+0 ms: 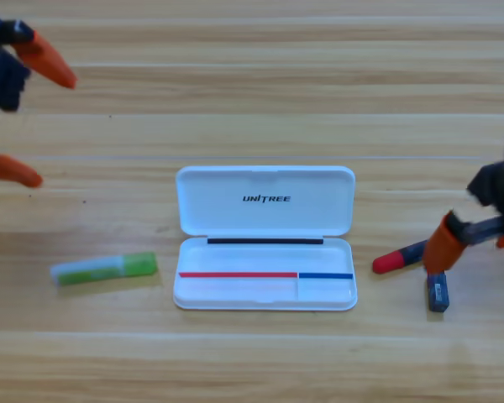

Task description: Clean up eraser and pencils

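With the right gripper [443, 252] open near the dark pencil [399, 259], the nearby eraser [437, 292] could be knocked away, while the left gripper [34, 117] is held wide open at the edge.

The left gripper [46, 126] is moving at the upper left edge, its orange jaws spread wide apart. The right gripper [443, 248] reaches in low from the right edge, pointing down-left.

Two pencils are lying on the wooden table [252, 84]: one white and light green pencil [105, 269] and one dark pencil with a red end [399, 259]. One eraser [437, 293] is lying there too, one white case [265, 239] is sitting open, and two grippers are showing, the left gripper [29, 117] and the right gripper [454, 239]
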Robot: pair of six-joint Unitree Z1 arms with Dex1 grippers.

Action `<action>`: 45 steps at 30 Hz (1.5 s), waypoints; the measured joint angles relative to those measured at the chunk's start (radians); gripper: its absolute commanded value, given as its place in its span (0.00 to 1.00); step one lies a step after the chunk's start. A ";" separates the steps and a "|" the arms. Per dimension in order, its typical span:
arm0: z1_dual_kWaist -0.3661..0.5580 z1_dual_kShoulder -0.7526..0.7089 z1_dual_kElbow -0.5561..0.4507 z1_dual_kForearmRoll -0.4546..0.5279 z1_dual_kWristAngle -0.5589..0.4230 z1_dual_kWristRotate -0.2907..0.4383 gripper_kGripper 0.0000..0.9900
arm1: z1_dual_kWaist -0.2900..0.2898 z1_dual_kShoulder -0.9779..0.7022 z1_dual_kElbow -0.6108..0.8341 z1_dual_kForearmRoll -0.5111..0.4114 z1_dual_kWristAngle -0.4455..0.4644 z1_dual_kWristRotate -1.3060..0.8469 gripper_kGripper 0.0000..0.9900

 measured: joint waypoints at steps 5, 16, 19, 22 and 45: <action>0.081 0.167 -0.200 0.164 0.016 -0.043 0.97 | 0.002 0.057 -0.004 0.000 -0.001 0.165 0.99; 0.105 0.456 -0.385 0.314 0.007 -0.287 0.97 | 0.002 0.192 -0.050 0.000 -0.026 0.313 0.86; 0.107 0.463 -0.384 0.315 0.007 -0.322 0.97 | 0.002 0.222 -0.050 0.000 -0.038 0.315 0.82; 0.108 0.466 -0.378 0.315 0.007 -0.352 0.97 | 0.002 0.239 -0.050 0.000 -0.056 0.317 0.72; 0.108 0.502 -0.326 0.315 -0.055 -0.443 1.00 | 0.008 0.245 -0.145 0.117 -0.014 -0.158 0.00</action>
